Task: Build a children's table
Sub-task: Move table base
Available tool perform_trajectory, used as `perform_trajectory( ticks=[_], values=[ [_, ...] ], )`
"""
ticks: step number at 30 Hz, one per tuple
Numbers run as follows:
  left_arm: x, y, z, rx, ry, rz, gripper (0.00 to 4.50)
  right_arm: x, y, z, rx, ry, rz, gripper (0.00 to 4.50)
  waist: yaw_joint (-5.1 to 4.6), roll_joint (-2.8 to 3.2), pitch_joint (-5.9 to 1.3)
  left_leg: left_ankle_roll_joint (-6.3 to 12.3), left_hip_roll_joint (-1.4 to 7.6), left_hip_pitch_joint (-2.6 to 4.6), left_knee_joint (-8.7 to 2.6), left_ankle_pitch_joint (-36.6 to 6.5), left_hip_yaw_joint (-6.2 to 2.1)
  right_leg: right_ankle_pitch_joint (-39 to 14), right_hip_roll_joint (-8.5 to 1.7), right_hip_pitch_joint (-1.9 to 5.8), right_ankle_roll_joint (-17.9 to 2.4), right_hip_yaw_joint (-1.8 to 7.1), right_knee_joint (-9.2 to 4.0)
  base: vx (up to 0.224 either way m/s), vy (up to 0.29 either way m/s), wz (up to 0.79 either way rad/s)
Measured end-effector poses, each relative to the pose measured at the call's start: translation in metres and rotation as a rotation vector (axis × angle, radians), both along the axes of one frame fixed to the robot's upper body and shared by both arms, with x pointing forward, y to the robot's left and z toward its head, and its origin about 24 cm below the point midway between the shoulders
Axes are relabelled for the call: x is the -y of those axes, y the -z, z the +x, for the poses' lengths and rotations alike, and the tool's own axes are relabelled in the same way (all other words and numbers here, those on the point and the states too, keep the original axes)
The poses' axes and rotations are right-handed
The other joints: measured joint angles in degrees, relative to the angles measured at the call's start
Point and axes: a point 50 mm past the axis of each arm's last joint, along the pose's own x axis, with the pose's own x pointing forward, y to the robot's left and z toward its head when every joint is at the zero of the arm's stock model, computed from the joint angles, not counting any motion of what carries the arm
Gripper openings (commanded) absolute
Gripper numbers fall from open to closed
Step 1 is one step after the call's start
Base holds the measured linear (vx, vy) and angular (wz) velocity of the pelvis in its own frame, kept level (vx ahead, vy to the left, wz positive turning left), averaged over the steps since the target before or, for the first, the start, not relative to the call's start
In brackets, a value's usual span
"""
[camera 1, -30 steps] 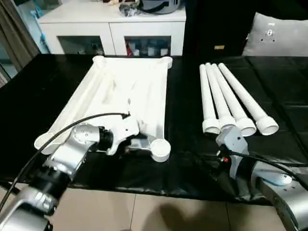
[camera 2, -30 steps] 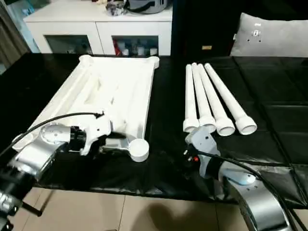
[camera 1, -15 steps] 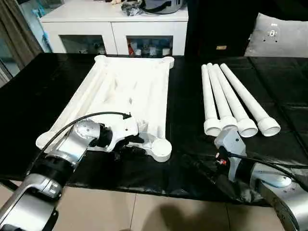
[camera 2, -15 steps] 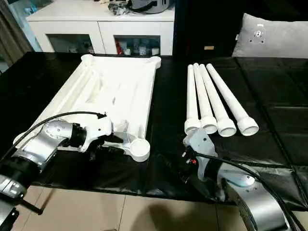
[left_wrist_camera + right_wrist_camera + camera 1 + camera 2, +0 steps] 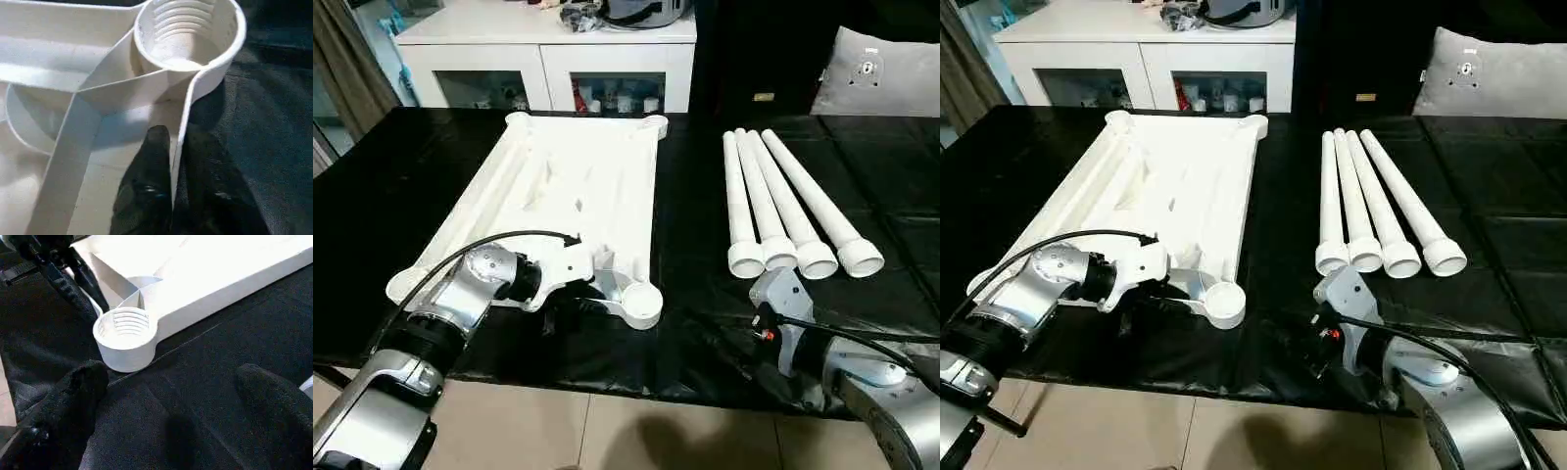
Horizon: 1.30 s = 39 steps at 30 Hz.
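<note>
Tabletop [image 5: 570, 186] rim — pinched by left claw [image 5: 172, 196].

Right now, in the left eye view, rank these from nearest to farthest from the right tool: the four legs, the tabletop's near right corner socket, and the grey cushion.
Measured from the right tool at the table's near edge:
1. The four legs: their open ends lie just beyond it, on the right.
2. The near right corner socket: off to its left, on the tabletop.
3. The grey cushion: far back, right corner.
</note>
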Motion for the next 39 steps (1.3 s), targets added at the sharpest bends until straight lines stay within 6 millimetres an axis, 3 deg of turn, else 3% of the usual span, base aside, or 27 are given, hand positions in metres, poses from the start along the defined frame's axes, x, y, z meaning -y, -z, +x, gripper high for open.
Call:
perform_trajectory(
  ticks=[8, 18, 19, 28, 31, 35, 39],
  values=[
    [0.029, 0.003, -0.006, -0.012, -0.053, -0.091, 0.01, -0.001, -0.002, 0.003, 0.019, 0.034, 0.006, 4.50, -0.43, 0.07, -0.01, 0.03, 0.04, -0.02, -0.09, -0.02, 0.06, -0.02, 0.00, -0.03, -0.02, -0.01, -0.11, 0.000, 0.000, 0.00],
    [0.034, 0.005, -0.011, 0.020, -0.065, -0.129, 0.00, 0.000, -0.010, 0.013, 0.072, 0.105, 0.029, 4.50, -0.24, 0.24, 0.09, 0.01, 0.12, -0.08, -0.17, 0.00, 0.10, -0.02, 0.03, -0.04, -0.03, -0.08, -0.21, 0.000, 0.000, 0.00],
    [0.033, 0.005, -0.011, 0.017, -0.072, -0.139, 0.43, 0.001, -0.011, 0.016, 0.083, 0.133, 0.042, 4.50, -0.24, 0.26, 0.11, 0.01, 0.12, -0.12, -0.17, 0.00, 0.10, -0.02, 0.02, -0.08, -0.03, -0.08, -0.21, 0.000, 0.000, 0.00],
    [0.035, -0.023, -0.012, 0.106, -0.119, -0.328, 1.24, 0.000, -0.036, 0.055, 0.171, 0.384, 0.103, 4.50, -0.35, 0.51, 0.19, -0.05, 0.13, -0.11, -0.18, 0.03, 0.12, -0.03, 0.02, -0.15, -0.04, -0.12, -0.13, 0.000, 0.000, 0.00],
    [0.028, -0.024, -0.012, 0.125, -0.185, -0.349, 1.44, 0.004, -0.039, 0.076, 0.148, 0.541, 0.047, 4.50, -0.64, 0.91, 0.41, -0.18, 0.12, -0.10, -0.19, 0.11, 0.12, 0.00, 0.02, -0.14, -0.07, -0.10, -0.09, 0.000, 0.000, 0.00],
    [0.018, -0.030, -0.017, 0.122, -0.259, -0.385, 1.80, 0.000, -0.042, 0.102, 0.065, 0.608, -0.008, 4.50, -0.48, 1.77, 0.63, -0.27, 0.13, -0.12, -0.31, 0.16, 0.12, -0.02, 0.03, -0.19, -0.08, -0.14, -0.09, 0.000, 0.000, 0.00],
    [0.021, -0.039, -0.022, 0.116, -0.258, -0.411, 2.08, -0.009, -0.049, 0.123, 0.025, 0.620, -0.009, 4.50, -0.02, 1.85, 0.60, -0.48, 0.13, -0.53, -0.49, 0.44, 0.12, -0.04, 0.03, -0.73, -0.12, -0.20, 0.05, 0.000, 0.000, 0.00]
  ],
)
